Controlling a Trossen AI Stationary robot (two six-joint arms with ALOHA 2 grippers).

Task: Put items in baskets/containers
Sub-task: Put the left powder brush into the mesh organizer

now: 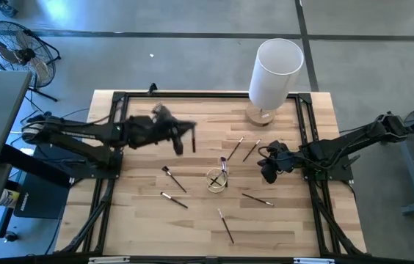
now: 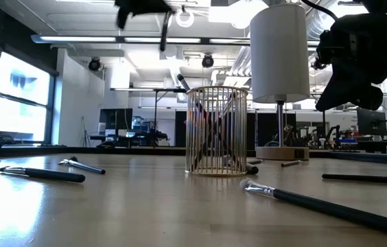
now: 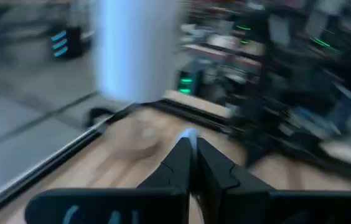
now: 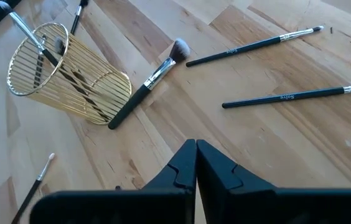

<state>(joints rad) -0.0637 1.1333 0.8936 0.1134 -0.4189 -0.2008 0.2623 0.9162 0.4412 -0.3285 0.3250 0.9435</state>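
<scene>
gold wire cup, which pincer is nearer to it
Right. The right pincer hovers just beside the gold wire cup, toward the table's right edge. The left pincer is farther off, up over the table's left-rear part.

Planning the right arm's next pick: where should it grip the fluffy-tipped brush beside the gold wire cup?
Probably on the dark handle of the fluffy-tipped brush, near its silver ferrule, from straight above with the jaws across it. It lies flat, and its butt end crowds the gold wire cup.
</scene>
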